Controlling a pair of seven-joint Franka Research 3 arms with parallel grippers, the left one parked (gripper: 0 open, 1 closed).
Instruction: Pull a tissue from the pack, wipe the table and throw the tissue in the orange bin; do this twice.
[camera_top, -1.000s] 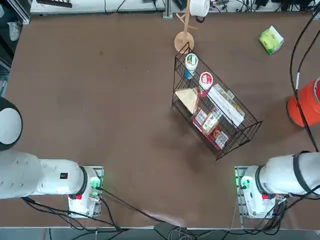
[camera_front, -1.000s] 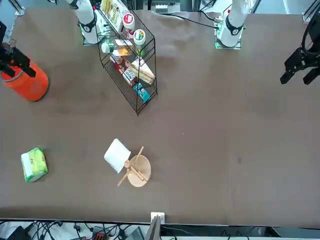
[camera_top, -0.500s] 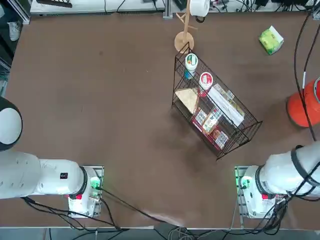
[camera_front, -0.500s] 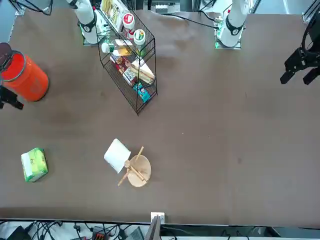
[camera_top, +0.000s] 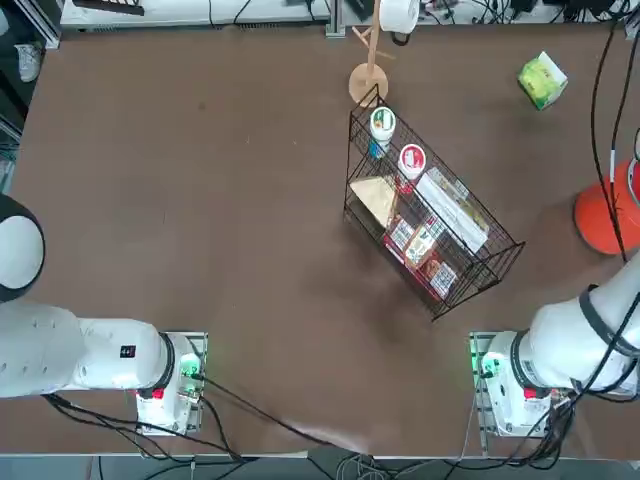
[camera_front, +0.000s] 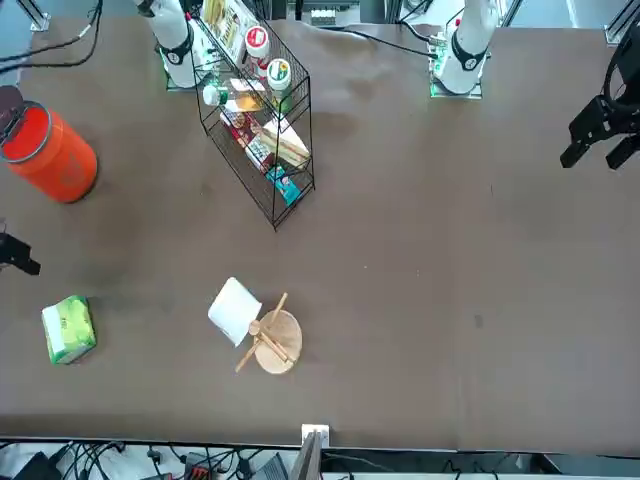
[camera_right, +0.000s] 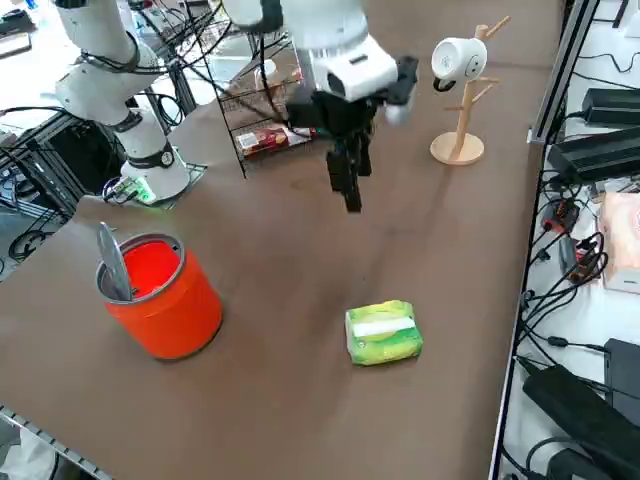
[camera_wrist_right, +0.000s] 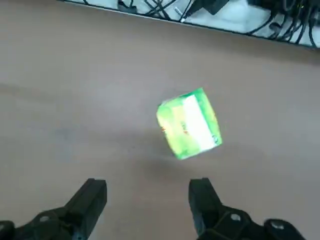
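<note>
The right claw (camera_wrist_right: 148, 186) is being held wide and empty above the desk (camera_right: 270, 410), at upper centre of the right side view. Below centre there, the pack (camera_right: 384, 333) is being judged light, soft and crushable, best pinched lightly at its white strip. The claw is being left out of the top view.

Clock positions refer to the top view. A pale equipment bench (camera_top: 270, 12), carrying loose cables (camera_top: 480, 10), runs along the surround from 11 to 1 o'clock. A shoe (camera_top: 29, 62) is located at 10 o'clock. A grey metal rail (camera_top: 50, 468) spans 7 o'clock.
</note>
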